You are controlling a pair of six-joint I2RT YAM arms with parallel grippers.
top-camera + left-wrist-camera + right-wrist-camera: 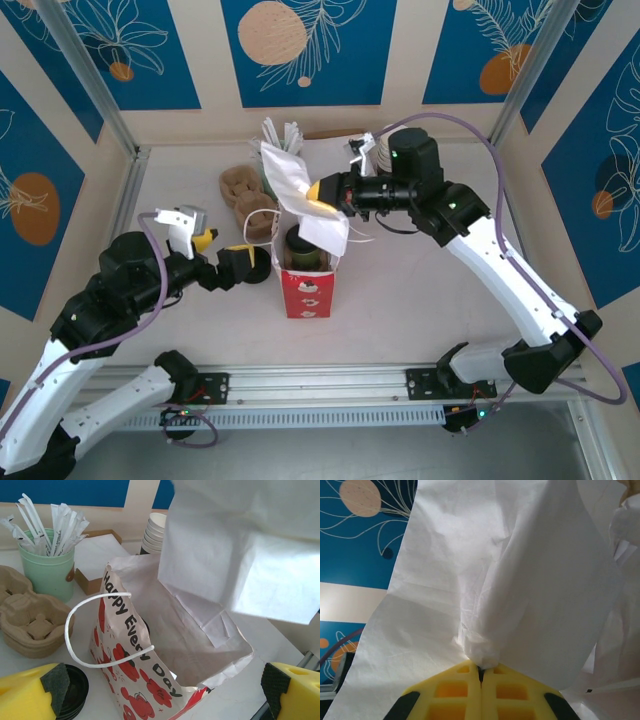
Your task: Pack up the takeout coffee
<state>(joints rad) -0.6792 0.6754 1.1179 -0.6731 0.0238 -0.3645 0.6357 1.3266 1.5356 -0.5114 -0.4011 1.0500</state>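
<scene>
Cup [299, 243]: apparently standing inside the bag [306, 288], black lid up; its sides are mostly hidden.
Right gripper [480, 672]: fingers pressed together, pinching a loose white napkin [495, 570] and holding it raised.
Left gripper [165, 682]: fingers spread wide to the left of the bag, gripping nothing.
Risk 1: a hard pull on the napkin could tear the paper.
Risk 2: if the pinch slips, the napkin drops over the mouth.
Risk 3: the left finger is near the lids [75, 695] and could knock them.
Writing: "Happy Every Day" in black on the bag; no brand legible.

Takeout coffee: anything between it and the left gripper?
Yes: the side wall of the red-and-white paper bag separates the open left gripper from the olive-brown, black-lidded cup, apparently inside it. A white paper sheet pinched by the right gripper overhangs the opening.
</scene>
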